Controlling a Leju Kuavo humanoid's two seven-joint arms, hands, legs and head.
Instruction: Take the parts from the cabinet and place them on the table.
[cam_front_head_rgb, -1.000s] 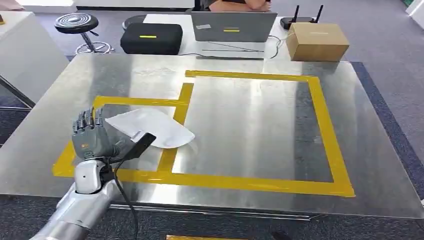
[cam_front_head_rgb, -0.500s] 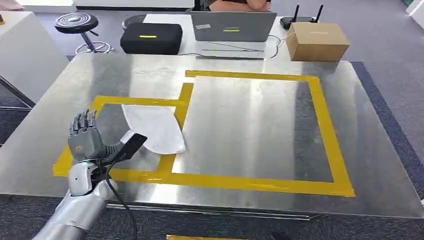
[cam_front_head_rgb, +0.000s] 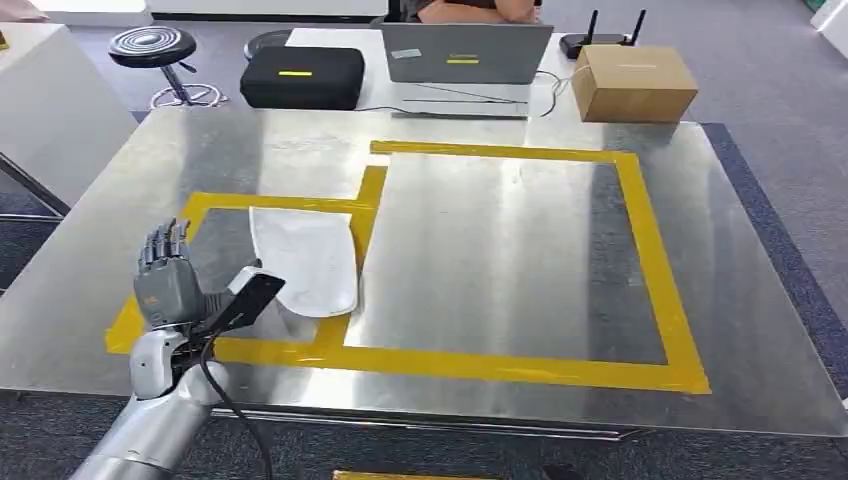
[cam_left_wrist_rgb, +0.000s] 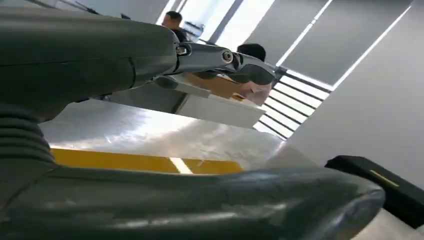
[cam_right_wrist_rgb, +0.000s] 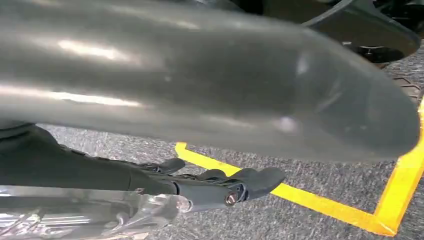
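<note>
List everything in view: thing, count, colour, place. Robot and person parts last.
table: one, silver metal, centre
tape outlines: two joined rectangles, yellow, on the table
sheet-like part: one, white, in the smaller tape rectangle
case: one, black, beyond the table
laptop: one, grey, beyond the table
cardboard box: one, brown, far right
router: one, black, behind the box
stool: one, black, far left
person: one, behind the laptop
left hand: grey, fingers spread, beside the part
right hand: grey, over carpet

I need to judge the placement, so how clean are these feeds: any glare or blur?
Head view: sharp; ceiling light streaks across the metal table, but the white part and yellow tape stay readable. Left wrist view: left hand close and soft. Right wrist view: right hand blurred with highlights.
</note>
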